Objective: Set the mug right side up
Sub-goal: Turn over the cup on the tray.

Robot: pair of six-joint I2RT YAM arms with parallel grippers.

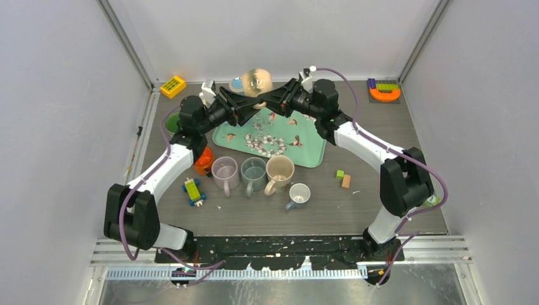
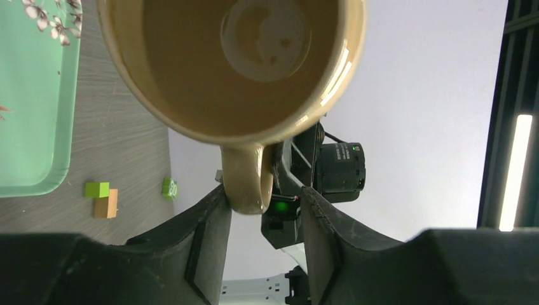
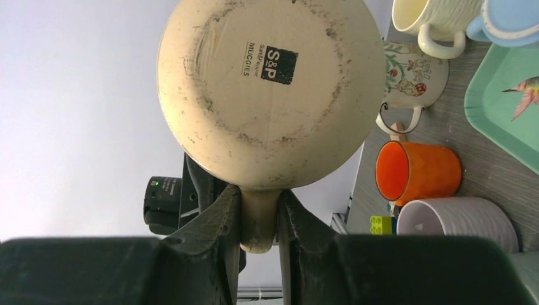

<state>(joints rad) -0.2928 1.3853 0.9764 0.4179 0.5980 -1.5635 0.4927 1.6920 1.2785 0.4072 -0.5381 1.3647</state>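
Grey table with a green tray, and in the air over the tray's far edge the tan mug lies sideways, mouth facing the left claw, open around the handle, bottom facing the right claw, which pinches that handle

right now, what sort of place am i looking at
Probably a robot test cell, not a kitchen: plain white walls box in the table, and mismatched mugs sit among toy blocks.
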